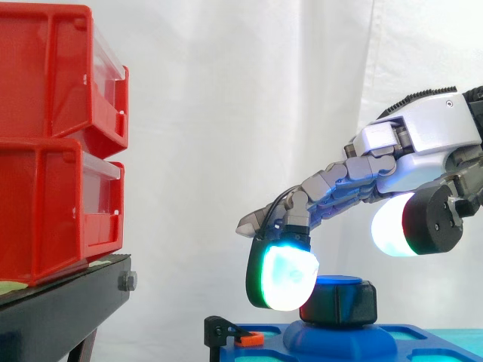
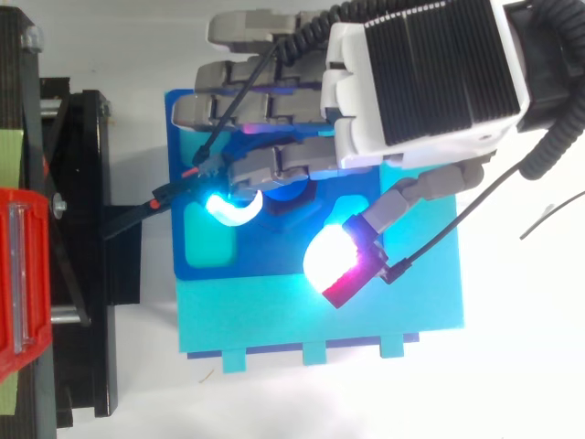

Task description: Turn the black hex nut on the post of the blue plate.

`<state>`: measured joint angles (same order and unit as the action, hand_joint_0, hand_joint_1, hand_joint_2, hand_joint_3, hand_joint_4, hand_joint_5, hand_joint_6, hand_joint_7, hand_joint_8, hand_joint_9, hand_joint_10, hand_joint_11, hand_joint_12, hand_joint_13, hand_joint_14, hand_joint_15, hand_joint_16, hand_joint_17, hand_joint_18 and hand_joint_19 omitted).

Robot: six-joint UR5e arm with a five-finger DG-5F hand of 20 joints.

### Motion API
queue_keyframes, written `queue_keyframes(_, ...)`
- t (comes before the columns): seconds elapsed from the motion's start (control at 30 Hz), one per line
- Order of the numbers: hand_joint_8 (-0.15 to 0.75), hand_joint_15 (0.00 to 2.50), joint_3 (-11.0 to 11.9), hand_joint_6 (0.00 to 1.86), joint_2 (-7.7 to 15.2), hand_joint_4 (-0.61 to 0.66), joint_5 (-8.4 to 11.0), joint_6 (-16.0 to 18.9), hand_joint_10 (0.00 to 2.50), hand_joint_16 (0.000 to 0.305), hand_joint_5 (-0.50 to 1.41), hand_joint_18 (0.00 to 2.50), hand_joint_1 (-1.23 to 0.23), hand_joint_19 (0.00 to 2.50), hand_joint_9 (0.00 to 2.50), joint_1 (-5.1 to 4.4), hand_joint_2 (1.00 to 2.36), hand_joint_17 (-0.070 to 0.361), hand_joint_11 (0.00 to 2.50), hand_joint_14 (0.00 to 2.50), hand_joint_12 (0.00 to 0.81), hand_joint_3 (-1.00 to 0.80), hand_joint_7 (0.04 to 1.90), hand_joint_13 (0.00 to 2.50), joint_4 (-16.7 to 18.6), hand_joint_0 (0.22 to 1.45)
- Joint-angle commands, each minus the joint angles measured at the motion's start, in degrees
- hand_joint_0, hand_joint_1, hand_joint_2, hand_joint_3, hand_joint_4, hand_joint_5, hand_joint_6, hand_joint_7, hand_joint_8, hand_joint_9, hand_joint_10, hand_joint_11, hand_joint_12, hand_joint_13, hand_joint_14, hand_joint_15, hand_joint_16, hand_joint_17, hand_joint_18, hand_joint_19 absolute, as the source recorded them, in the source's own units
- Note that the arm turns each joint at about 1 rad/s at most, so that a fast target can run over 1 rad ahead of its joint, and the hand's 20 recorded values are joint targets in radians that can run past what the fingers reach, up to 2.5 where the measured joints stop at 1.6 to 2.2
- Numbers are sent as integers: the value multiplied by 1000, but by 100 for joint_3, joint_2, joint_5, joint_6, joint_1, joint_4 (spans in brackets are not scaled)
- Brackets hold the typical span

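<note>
Slippage looks likeliest: the hand, loosely open and gripping nothing, has one glowing fingertip against the left side of the black hex nut on the post of the blue plate, thumb held apart, so the pad could skid.

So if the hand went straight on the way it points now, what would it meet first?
Probably the blue plate: in the side view the hand slopes down and left, its pad beside the black hex nut, toward the plate's left end near the black and orange clip. Depth is unclear.
</note>
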<state>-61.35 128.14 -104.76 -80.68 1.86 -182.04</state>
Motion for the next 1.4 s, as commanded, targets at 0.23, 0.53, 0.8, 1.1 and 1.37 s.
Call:
queue_keyframes(0.23, 222, 6, 0, 503, 0, 135, -36, 9, 0, 59, -219, 0, -360, 88, 134, 51, 1000, 134, 0, 0, 358, -500, 882, 56, 37, 462)
queue_keyframes(0.53, 224, 9, 0, 503, 0, 147, -177, 0, 0, 59, -217, 0, -361, 85, 147, 174, 1000, 133, 0, 0, 358, -500, 894, 68, 64, 463)
queue_keyframes(0.8, 227, 7, 0, 503, 0, 149, -256, 0, 0, 59, -217, 0, -362, 91, 152, 245, 1000, 133, 0, 0, 358, -500, 890, 72, 64, 464)
queue_keyframes(1.1, 228, 11, 0, 503, 0, 149, -370, -70, 0, 59, -216, 0, -362, 93, 153, 350, 1000, 133, 0, 0, 358, -500, 887, 74, 64, 464)
queue_keyframes(1.37, 227, 8, 0, 503, 0, 149, -423, -70, 0, 59, -216, 0, -362, 91, 153, 394, 1000, 132, 0, 0, 359, -500, 890, 76, 90, 464)
